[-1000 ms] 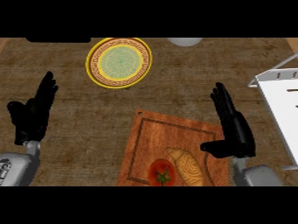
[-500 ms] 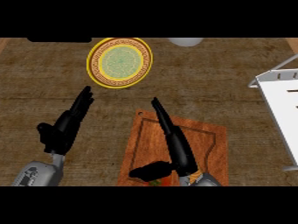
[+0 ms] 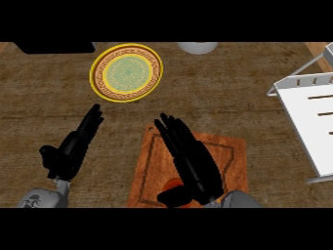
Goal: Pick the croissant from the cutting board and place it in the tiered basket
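Cutting board reddish wood; counter rough matt brown; tiered basket white, perhaps metal.

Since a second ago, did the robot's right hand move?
Yes. The right hand swung toward the view's left, from beside the cutting board's right edge to lying over the board, fingers straight, hiding the croissant.

So the brown wooden cutting board sits on the woven brown tabletop near the front, middle-right. The right robot hand stretches over it, the left robot hand hangs just left of it. The round gold-rimmed green plate lies further back, and the white slatted tiered basket stands off right.
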